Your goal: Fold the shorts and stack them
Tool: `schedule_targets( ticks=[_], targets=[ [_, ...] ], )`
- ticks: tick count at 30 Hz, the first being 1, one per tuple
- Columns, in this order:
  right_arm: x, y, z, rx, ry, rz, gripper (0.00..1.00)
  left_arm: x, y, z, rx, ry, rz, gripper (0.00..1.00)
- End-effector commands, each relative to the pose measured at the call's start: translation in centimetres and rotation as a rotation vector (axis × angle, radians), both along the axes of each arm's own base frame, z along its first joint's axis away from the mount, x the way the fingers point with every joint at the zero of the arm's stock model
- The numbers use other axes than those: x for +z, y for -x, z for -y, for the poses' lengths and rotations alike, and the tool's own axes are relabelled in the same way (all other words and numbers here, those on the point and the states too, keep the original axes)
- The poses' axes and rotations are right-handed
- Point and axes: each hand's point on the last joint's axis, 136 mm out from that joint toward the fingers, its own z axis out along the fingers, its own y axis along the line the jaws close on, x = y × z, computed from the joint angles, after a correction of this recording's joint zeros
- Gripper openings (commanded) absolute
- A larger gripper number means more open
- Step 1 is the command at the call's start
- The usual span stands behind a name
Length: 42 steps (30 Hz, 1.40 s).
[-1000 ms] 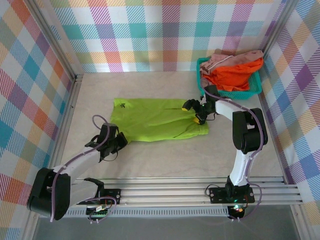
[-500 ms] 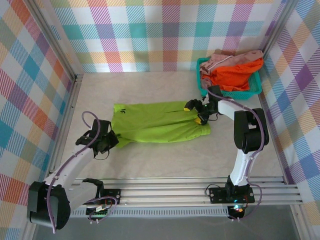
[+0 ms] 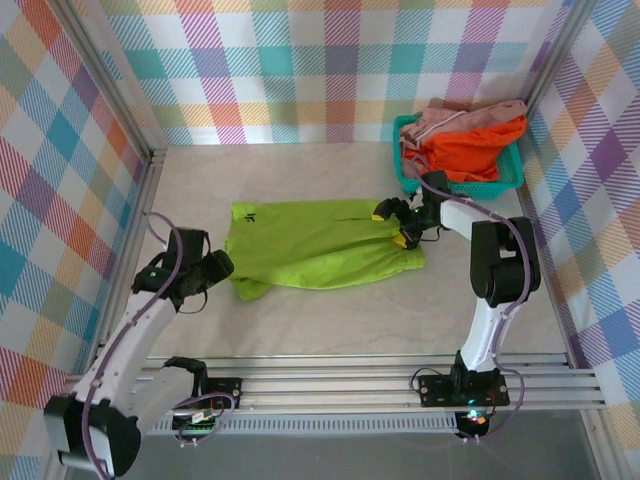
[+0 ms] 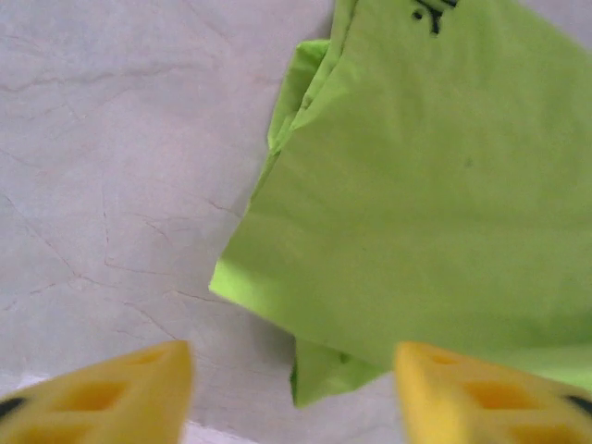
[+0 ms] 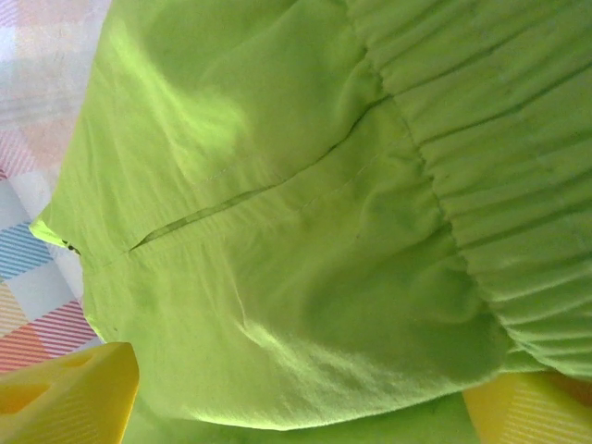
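Note:
The lime green shorts point(image 3: 320, 245) lie spread flat in the middle of the table, waistband to the right. My left gripper point(image 3: 222, 268) hovers at their lower left corner, open. Its yellow fingertips point(image 4: 111, 398) stand apart, with the hem corner point(image 4: 319, 375) on the table just ahead of them. My right gripper point(image 3: 398, 224) is open over the waistband end, and green fabric point(image 5: 296, 277) spans the gap between its two fingers. The orange shorts point(image 3: 470, 150) and the pink shorts point(image 3: 450, 120) are heaped in the teal basket point(image 3: 404, 160).
The basket stands at the back right corner against the checked walls. Aluminium frame rails point(image 3: 350, 375) run along the near edge and the left side. Bare tabletop point(image 3: 330, 320) lies in front of the green shorts and behind them.
My left gripper has opened and let go of the lower left corner after drawing it left. The left arm has swung leftward. The green shorts still lie in about the same place.

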Motion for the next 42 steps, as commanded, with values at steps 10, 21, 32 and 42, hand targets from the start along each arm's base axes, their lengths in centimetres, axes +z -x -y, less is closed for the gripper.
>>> schedule_targets(
  ticks=[10, 21, 32, 42],
  targets=[
    [5.1, 5.8, -3.7, 0.19, -0.002, 0.075, 0.91, 7.7, -7.6, 9.3, -0.235, 0.463, 0.193, 0.99],
    [0.9, 10.6, -3.1, 0.144, 0.018, -0.049, 0.91, -6.9, -7.9, 9.8, -0.15, 0.443, -0.013, 1.0],
    [-3.4, 14.8, -0.4, 0.051, -0.011, -0.167, 0.91, -14.0, -2.1, 6.5, -0.066, 0.303, -0.154, 1.0],
    [6.1, 11.5, 3.0, 0.096, 0.165, 0.183, 0.99, 2.0, -6.0, 9.0, -0.267, 0.307, 0.1, 1.0]
  ],
)
